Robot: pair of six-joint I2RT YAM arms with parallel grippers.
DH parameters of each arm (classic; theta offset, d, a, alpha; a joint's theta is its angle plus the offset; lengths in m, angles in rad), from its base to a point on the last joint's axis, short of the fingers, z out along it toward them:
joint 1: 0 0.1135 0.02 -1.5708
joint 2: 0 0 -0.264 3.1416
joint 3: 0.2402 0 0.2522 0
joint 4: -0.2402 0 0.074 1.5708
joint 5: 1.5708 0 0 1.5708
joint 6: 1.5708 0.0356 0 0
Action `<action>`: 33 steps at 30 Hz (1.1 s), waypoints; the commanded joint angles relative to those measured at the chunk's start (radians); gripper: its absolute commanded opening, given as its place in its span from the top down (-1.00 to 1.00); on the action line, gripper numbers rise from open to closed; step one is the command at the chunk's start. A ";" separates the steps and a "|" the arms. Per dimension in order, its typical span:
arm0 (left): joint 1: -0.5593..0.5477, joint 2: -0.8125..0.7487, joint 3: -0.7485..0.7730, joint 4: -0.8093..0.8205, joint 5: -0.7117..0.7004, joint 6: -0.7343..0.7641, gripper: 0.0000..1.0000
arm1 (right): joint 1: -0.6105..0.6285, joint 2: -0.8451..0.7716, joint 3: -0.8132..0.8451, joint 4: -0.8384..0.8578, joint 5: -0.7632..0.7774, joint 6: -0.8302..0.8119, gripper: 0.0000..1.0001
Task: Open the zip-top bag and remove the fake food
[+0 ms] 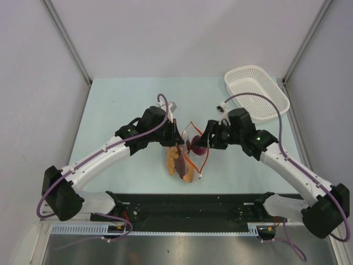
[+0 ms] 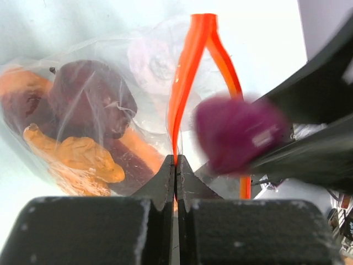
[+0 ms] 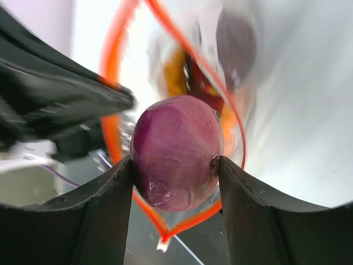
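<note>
The clear zip-top bag (image 1: 185, 160) lies at the table's middle with its red-orange zip strip (image 2: 187, 77) spread open. My left gripper (image 2: 176, 165) is shut on one side of the strip at the bag's mouth. My right gripper (image 3: 175, 165) is shut on the purple-pink bulb (image 3: 175, 160), held just above the open mouth; the bulb also shows in the left wrist view (image 2: 237, 132) and in the top view (image 1: 197, 146). Inside the bag lie orange chunks (image 2: 77, 154), a dark maroon lump (image 2: 91, 94) and a reddish-brown slice (image 1: 179, 157).
A white perforated basket (image 1: 257, 91) stands at the back right of the table. The bag's white slider tab (image 3: 163, 244) hangs at the near end of the strip. Grey walls close in both sides.
</note>
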 commanded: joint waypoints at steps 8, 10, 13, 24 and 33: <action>0.007 -0.011 -0.007 0.081 0.135 0.034 0.99 | -0.433 0.107 0.288 -0.092 0.295 -0.013 1.00; 0.007 -0.006 -0.009 0.087 0.172 0.044 0.99 | -0.505 0.168 0.328 -0.063 0.361 -0.047 1.00; 0.006 0.018 0.016 0.060 0.196 0.068 0.99 | -0.559 0.299 0.383 0.052 0.478 -0.120 0.98; 0.006 0.079 0.071 0.031 0.236 0.110 0.99 | -0.741 0.709 0.630 0.005 0.398 -0.167 0.26; -0.002 0.093 0.080 0.084 0.276 0.102 0.99 | -0.721 0.731 0.739 -0.214 0.441 -0.165 -0.91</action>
